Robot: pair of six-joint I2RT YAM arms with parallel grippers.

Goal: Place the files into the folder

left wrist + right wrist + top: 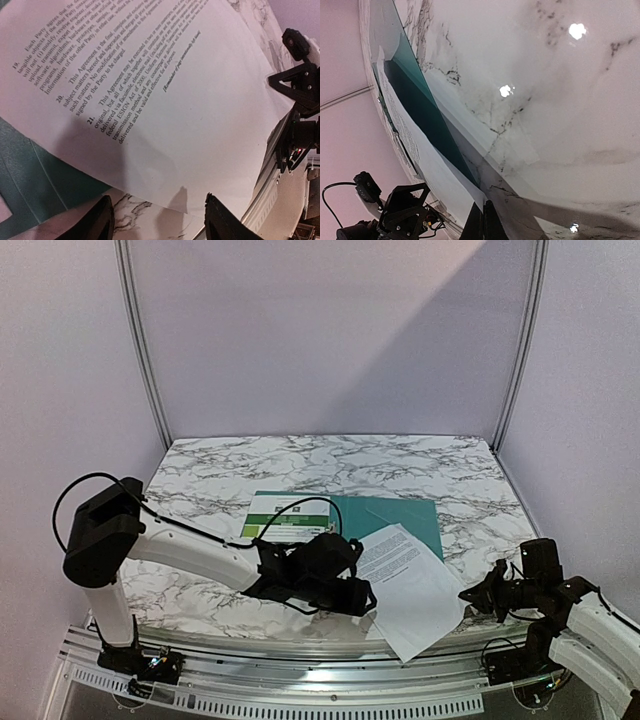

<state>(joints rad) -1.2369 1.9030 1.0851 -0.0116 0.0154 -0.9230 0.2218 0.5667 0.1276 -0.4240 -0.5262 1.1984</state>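
The teal folder lies flat mid-table. The green-header sheet rests on its left part. The white text sheet lies askew at the front right, partly on the folder and overhanging the table's front edge. My left gripper is open and empty, low at that sheet's left edge; in the left wrist view the sheet fills the frame ahead of the gripper, with the folder at the left. My right gripper is shut on the sheet's right corner, the folder beyond it.
The marble table ends in a metal rail at the front. Pale walls and two upright poles enclose the back. The left arm stretches across the front left. The right arm's base shows in the left wrist view.
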